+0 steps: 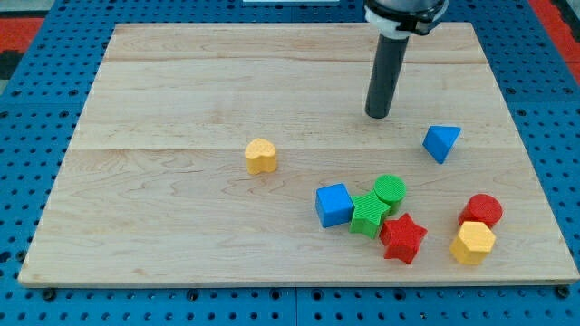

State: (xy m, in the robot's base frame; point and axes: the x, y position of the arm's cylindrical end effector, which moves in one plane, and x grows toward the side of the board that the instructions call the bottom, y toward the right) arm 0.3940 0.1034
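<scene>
My tip (378, 115) rests on the wooden board (181, 81) in the upper right part of the view, touching no block. The nearest block is the blue triangle (440, 142), a short way to its right and a little lower. Below the tip lies a tight cluster: a green cylinder (391, 189), a green block (369, 215), a blue cube (334, 205) and a red star (402, 237). A yellow heart-shaped block (261, 156) sits alone to the tip's lower left.
Near the board's right edge a red cylinder (481, 210) sits just above a yellow hexagon (472, 243), the two touching. A blue pegboard (27, 136) surrounds the board on all sides.
</scene>
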